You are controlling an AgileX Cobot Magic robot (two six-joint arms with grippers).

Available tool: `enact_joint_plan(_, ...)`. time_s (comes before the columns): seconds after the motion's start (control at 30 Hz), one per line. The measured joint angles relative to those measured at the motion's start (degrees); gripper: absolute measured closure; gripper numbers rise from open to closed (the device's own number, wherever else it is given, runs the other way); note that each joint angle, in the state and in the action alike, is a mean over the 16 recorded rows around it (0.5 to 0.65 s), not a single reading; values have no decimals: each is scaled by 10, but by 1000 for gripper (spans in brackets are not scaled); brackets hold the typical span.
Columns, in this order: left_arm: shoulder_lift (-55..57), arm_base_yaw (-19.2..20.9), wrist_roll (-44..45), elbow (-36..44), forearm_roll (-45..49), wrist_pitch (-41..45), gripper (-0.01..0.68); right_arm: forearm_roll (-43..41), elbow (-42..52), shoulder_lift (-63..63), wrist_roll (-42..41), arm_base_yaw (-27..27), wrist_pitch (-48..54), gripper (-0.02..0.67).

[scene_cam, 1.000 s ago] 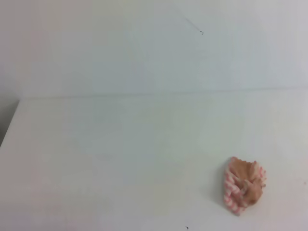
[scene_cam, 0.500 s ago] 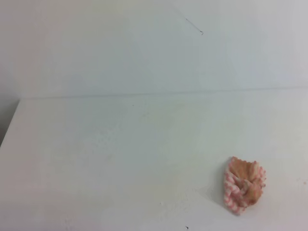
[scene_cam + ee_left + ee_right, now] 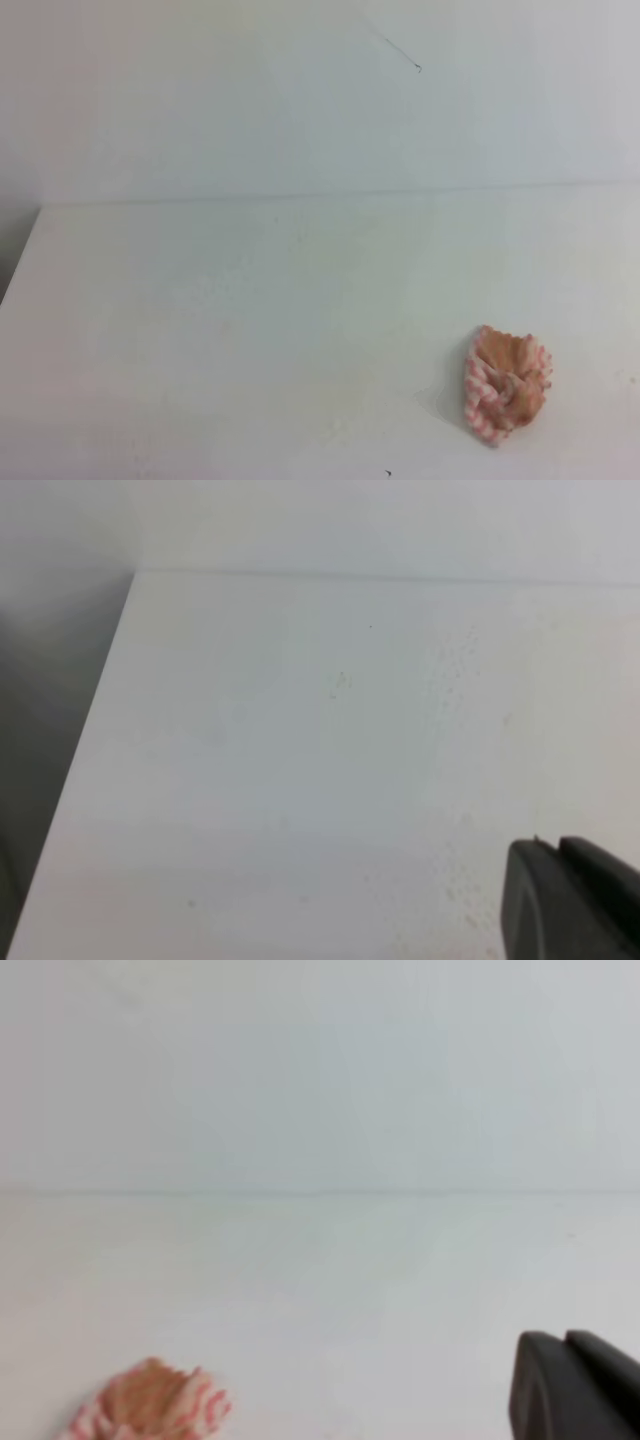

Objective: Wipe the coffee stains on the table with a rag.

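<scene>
Crumpled peach-pink rag (image 3: 507, 385) with checked edge lies alone on white table (image 3: 250, 330), near right corner of exterior high view. Both grippers hang above table, well apart from rag. Right gripper (image 3: 566, 1345) fingers pressed together, empty. Left gripper (image 3: 557, 852) fingers likewise together, empty. Coffee stain not discernible.

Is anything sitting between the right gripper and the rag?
Nothing visible. In the right wrist view only bare white table lies between the shut right gripper and the rag.
</scene>
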Motion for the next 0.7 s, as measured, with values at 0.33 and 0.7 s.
enact_joint_plan(0.33, 1, 0, 0, -2, 0, 1, 674, -1, 98, -34, -4, -87, -49, 649)
enact_joint_plan(0.7, -6, 0, 0, 9, 0, -4, 673, -12, 144, -38, -6, -90, -50, 649)
